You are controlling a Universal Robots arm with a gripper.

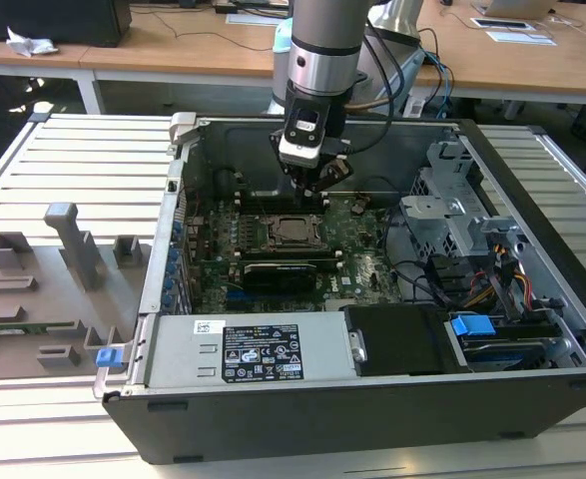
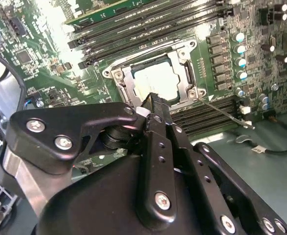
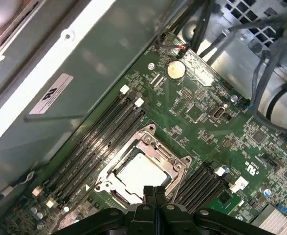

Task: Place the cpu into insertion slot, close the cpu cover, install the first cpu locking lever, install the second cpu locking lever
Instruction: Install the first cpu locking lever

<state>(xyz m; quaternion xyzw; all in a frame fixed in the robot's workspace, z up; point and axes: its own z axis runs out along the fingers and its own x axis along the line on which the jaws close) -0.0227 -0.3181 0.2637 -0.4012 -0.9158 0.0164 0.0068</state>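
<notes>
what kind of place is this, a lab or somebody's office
Most likely a robotics lab or test workshop. A robot arm reaches into an open computer case set on a slatted metal bench, and wooden desks with papers stand behind.

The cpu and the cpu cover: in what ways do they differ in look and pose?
The cpu is a solid plate with a pale, bright top; the cpu cover is a duller metal frame with a square window. The cpu sits in the middle; the cover lies around it. Both are square and lie flat.
</notes>
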